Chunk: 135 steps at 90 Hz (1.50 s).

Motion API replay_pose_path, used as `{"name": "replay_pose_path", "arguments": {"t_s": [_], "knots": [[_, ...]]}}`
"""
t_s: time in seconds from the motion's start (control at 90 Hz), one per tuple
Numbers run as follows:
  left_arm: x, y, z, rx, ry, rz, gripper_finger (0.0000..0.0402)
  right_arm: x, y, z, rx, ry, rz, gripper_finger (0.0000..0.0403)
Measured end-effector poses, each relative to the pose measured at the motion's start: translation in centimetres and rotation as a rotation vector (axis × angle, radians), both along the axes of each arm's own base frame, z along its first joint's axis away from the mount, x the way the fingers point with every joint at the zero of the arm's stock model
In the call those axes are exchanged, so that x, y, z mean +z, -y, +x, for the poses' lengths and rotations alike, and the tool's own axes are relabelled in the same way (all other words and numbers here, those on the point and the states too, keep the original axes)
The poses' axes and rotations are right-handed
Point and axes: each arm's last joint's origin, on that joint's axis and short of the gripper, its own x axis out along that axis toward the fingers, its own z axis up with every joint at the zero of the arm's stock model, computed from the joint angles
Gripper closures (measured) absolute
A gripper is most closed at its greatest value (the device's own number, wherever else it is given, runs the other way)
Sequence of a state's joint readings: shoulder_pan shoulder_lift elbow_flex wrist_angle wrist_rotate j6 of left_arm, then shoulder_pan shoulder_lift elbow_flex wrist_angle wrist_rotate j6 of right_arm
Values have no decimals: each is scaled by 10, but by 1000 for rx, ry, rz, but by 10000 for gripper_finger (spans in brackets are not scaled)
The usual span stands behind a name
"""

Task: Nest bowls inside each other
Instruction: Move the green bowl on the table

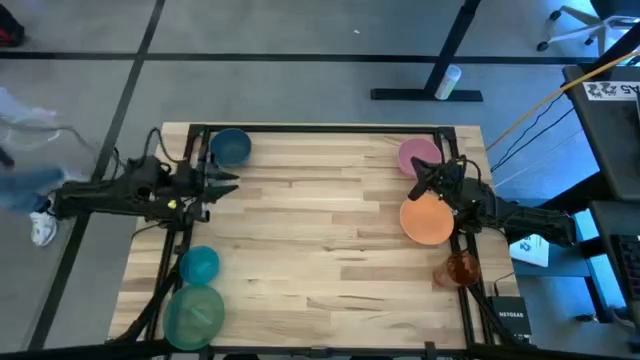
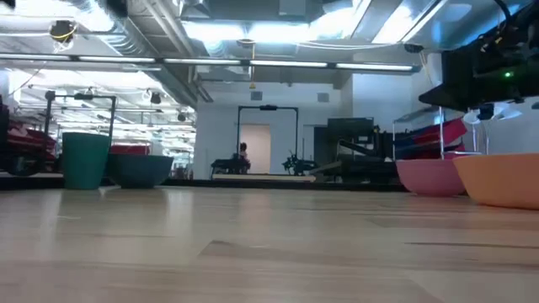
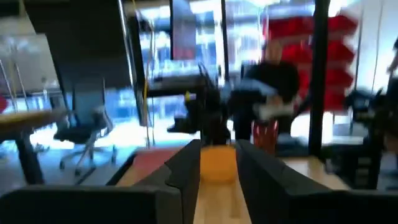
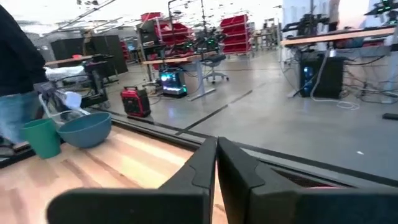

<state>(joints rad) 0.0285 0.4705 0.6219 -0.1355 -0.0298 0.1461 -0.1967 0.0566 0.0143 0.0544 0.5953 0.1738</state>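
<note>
Ceiling lamps (image 2: 253,29) give bright glare at 12 o'clock; the left wrist view is strongly blurred.

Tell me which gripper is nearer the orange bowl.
Right. The right gripper sits just beside the orange bowl at the table's right edge; the left gripper is far across the table.
</note>
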Motion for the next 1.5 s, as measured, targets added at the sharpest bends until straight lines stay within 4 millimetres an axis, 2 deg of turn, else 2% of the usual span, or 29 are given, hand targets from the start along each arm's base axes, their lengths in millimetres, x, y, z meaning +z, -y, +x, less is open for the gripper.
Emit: {"name": "replay_pose_path", "arguments": {"t_s": [0.111, 0.256, 0.456, 0.744, 0.889, 1.133, 1.344, 1.5], "knots": [[24, 4, 15, -64, -208, 6, 334, 0, -1, 1, 37, 9, 9, 402], [46, 14, 33, -147, -498, -82, 352, 0, -2, 2, 76, 11, 11, 402], [58, 38, 51, -222, -794, -154, 367, 0, -2, 2, 92, 12, 11, 402], [27, 82, 54, -235, -1194, -299, 390, 0, -2, 2, 110, 11, 10, 402], [13, 109, 55, -278, -1288, -261, 399, 0, -2, 2, 111, 11, 10, 402], [-35, 149, 50, -318, -1448, -172, 401, 0, -3, 2, 118, 7, 7, 402], [-63, 169, 46, -316, -1472, -189, 401, 0, -3, 3, 133, 3, 2, 402], [-77, 173, 43, -253, -1518, -215, 399, 0, -3, 3, 145, 3, 2, 402]]}}
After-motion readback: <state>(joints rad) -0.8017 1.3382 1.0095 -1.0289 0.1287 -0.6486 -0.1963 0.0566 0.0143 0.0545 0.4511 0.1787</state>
